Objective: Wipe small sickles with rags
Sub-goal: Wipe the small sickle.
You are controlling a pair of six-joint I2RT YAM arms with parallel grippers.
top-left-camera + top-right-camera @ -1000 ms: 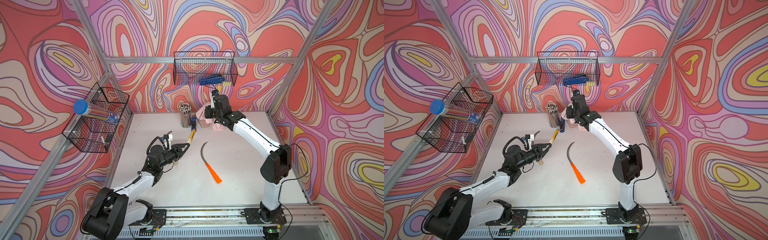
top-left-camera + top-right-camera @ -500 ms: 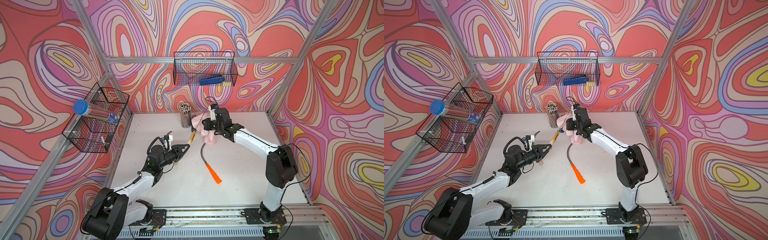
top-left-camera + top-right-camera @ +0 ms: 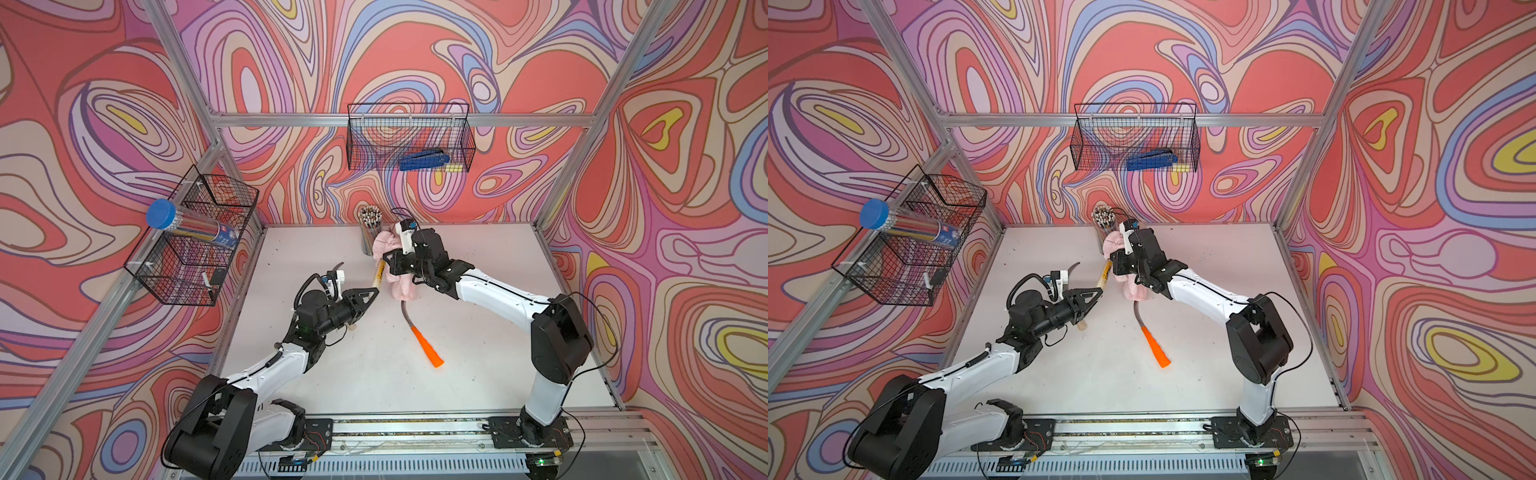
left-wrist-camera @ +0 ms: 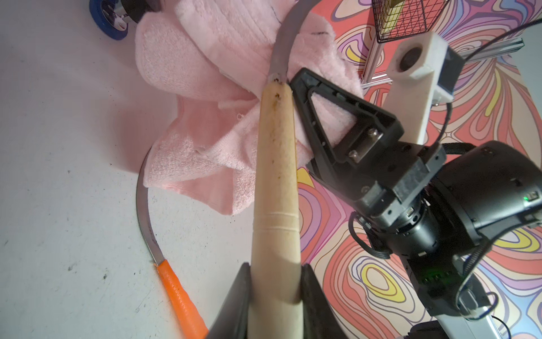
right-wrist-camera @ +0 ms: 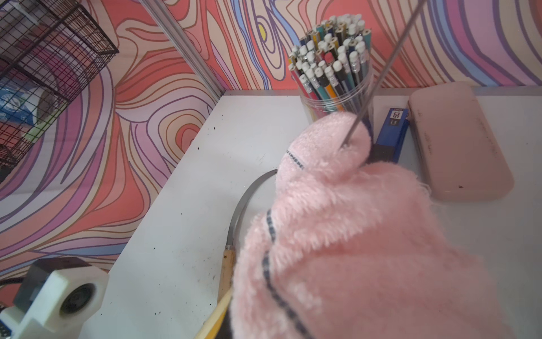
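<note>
Fingers (image 4: 234, 305) on your left gripper (image 3: 368, 296) pinch the wooden sickle (image 4: 275, 176), right gripper (image 3: 390, 261) clamps the rag (image 4: 187, 73) beside the pencil cup (image 3: 370, 232). Tug crooked and its blade could snag or twist loose.

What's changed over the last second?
The right gripper, shut on the rag, came forward and down, sliding the rag along the blade of the wooden-handled sickle towards its handle. The rag now covers the blade tip of the orange-handled sickle. The left gripper kept its hold, and the orange-handled sickle stayed put.
</note>
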